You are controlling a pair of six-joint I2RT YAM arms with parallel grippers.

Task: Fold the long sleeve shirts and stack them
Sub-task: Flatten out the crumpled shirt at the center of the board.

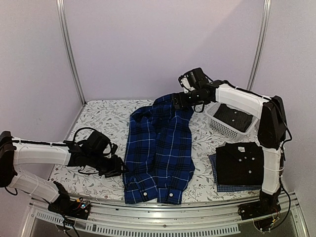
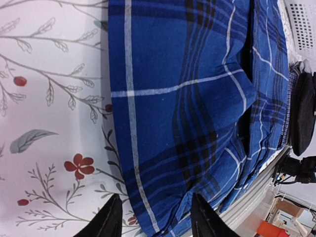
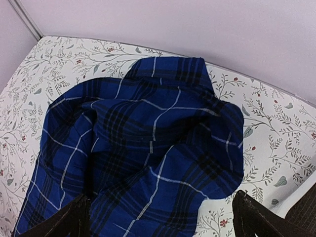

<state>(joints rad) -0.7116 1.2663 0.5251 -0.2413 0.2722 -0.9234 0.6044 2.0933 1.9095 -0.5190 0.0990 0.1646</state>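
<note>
Mid-fold: the dark blue plaid shirt (image 1: 158, 153) lies stretched out, its collar end directly beneath the right gripper (image 3: 163, 217), whose jaws gape wide and empty. The left gripper (image 2: 155, 217) is unclenched, the shirt's side edge lying between its parted fingers. The next move probably calls for pinching that edge and folding it across.
</note>
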